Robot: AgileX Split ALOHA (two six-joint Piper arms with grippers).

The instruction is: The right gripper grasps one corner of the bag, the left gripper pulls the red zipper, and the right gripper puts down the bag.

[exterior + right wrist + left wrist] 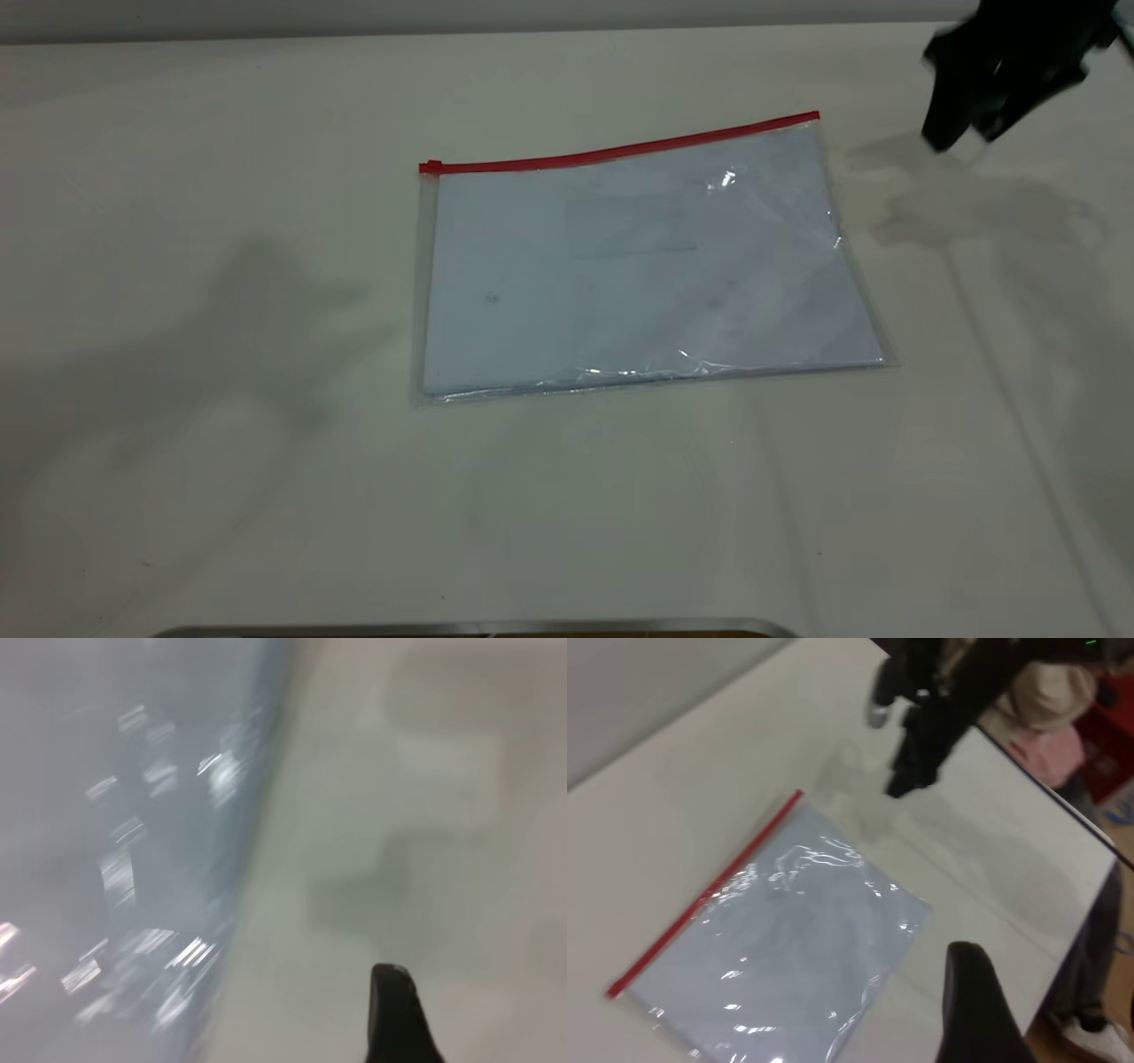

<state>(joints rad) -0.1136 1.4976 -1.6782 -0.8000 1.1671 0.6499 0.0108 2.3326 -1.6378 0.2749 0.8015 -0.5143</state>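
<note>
My right gripper [961, 137] hangs over the bench's far right corner, clear of the bag [638, 266].

Its jaws point down at the table [221, 443], wide apart, holding nothing. The bag lies flat mid-bench, red zipper [620, 152] along its far edge. Of my left gripper [976, 1010] only one fingertip shows; its jaws are open.

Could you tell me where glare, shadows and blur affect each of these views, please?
Exterior view: glare spots on the bag, soft arm shadows on the table, the right gripper motion-blurred at the far right. Left wrist view: bright highlights across the plastic. Right wrist view: heavily smeared, glints streaked.
</note>
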